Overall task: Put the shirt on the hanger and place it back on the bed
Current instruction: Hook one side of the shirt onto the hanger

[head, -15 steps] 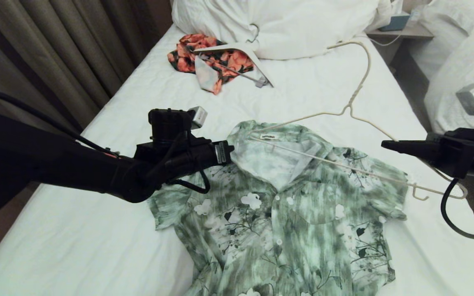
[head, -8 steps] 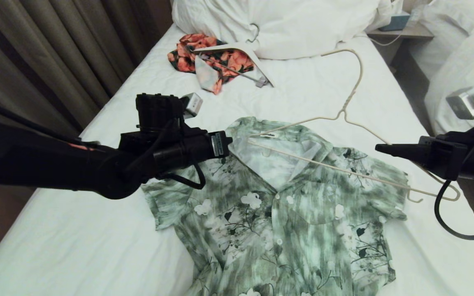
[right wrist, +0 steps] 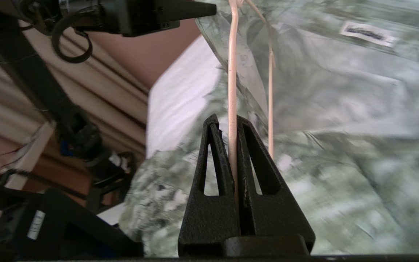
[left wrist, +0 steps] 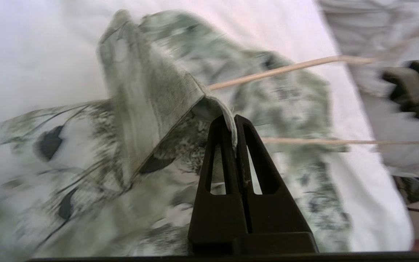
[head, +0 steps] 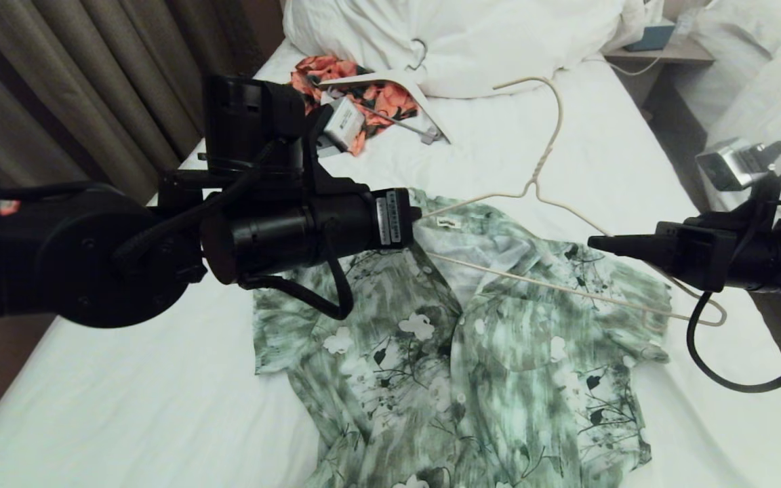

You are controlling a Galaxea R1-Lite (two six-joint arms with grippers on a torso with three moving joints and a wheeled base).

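shirt (head: 458, 352) lies front-up on the bed (head: 126, 379), its collar edge pinched in the closed left tool (left wrist: 234, 125), so keep it lifted while the right tool (right wrist: 227, 125), clamped on the hanger (head: 567, 207), slides the wire in gently.

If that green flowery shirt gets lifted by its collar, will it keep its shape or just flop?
Probably flop: where the left gripper pinches the shirt, the fabric folds and drapes. It looks thin and light, wrinkling loosely on the bed. The wire hanger, held by the right gripper, seems stiff by contrast.
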